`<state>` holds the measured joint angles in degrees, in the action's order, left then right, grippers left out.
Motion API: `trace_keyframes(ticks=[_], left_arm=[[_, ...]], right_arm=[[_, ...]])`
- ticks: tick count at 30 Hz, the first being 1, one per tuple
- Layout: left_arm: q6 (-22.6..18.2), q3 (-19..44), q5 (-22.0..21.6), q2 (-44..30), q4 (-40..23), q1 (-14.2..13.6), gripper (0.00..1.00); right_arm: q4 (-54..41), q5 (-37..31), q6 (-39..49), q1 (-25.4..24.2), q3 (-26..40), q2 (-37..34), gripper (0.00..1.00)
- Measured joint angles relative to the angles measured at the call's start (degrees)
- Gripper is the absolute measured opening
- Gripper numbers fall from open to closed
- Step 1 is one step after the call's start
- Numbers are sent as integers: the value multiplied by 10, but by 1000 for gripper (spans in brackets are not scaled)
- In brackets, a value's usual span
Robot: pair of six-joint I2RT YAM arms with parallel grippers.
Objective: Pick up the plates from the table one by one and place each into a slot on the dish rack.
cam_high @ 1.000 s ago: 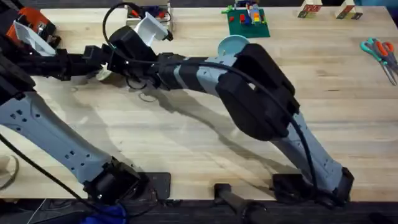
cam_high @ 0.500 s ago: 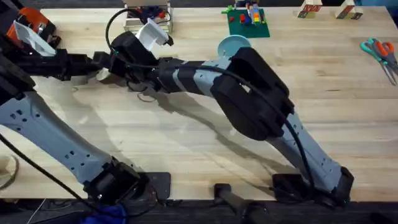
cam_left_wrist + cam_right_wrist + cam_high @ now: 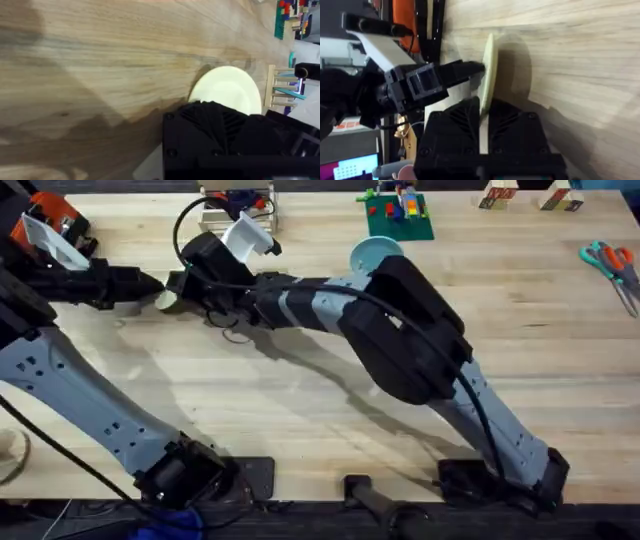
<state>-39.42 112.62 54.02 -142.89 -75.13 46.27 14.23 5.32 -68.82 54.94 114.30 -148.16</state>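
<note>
Cream-green round plastic plate (image 3: pixel 487 75) on edge, pinched by right gripper (image 3: pixel 484 116), not racked; left gripper (image 3: pixel 150 283) state unclear.

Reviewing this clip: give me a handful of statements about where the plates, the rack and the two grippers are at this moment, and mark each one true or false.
1. The cream plate is on edge, off the table. True.
2. The right gripper is shut on the cream plate. True; its rim sits between the fingers in the right wrist view.
3. The blue plate lies flat at the near edge of the table. False; it is far back, behind the right arm.
4. The left gripper is far from the cream plate. False; it reaches right up to it.
5. The scissors lie at the far left. False; they are at the right edge.
6. The dish rack is beyond the cream plate in the left wrist view. True.
</note>
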Motion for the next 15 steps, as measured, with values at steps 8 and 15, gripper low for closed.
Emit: trace_keyframes(ticks=[8, 15], left_arm=[[0, 0, 3, 0, -1, 5, 41], [0, 0, 14, -3, -1, 8, 40]], right_arm=[[-4, -2, 0, -5, 0, -2, 32], [-5, 0, 0, -7, 0, -2, 31]])
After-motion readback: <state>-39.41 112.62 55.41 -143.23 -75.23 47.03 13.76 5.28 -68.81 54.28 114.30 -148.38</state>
